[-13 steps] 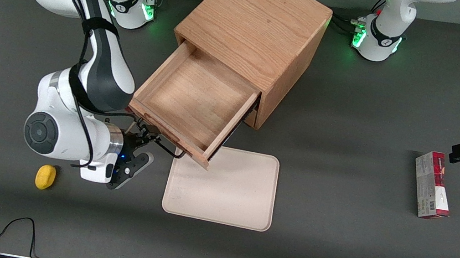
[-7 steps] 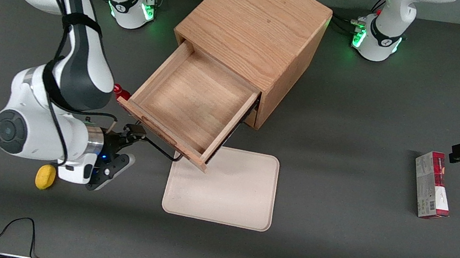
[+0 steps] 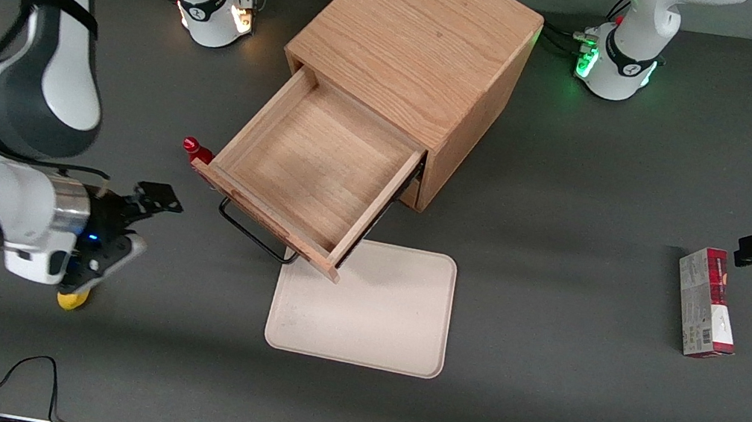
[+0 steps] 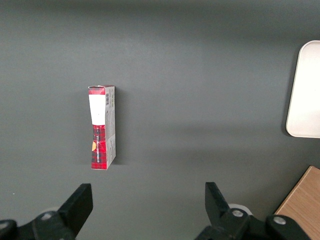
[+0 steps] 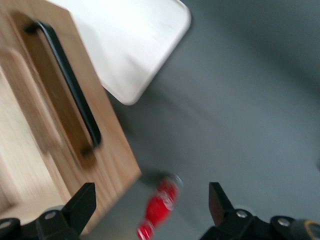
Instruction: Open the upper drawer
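- Clearly, my gripper [image 3: 144, 220] had let go: its fingers stood spread with nothing between them, and it sat at the lower left of the front frame, well apart from the black wire handle [image 3: 253, 235] it had been at a second earlier.
- Over that last second I watched the arm swing away from the cabinet toward its own end of the table, so the claw went from on the handle, to just beside it, to clear of it.
- From the wrist camera, the open fingertips [image 5: 80, 205] stood a short way off from the handle [image 5: 70, 85] and the drawer front at left, touching neither.
- With the arm out of the way, a small red bottle [image 3: 192, 148] showed beside the corner of the drawer front, left of centre in the front frame; the wrist view caught it too [image 5: 159, 207], blurred.
- The yellow object [image 3: 72, 299] near the lower left was now partly hidden under the wrist.
- As for the upper drawer [image 3: 312, 163], it stood pulled far out of the oak cabinet [image 3: 417, 44] at the middle of the frame, its bare inside showing, its front corner above the edge of the cream tray [image 3: 367, 315].
- It had not slid back after release, so I judged the opening done and the arm merely retreating.
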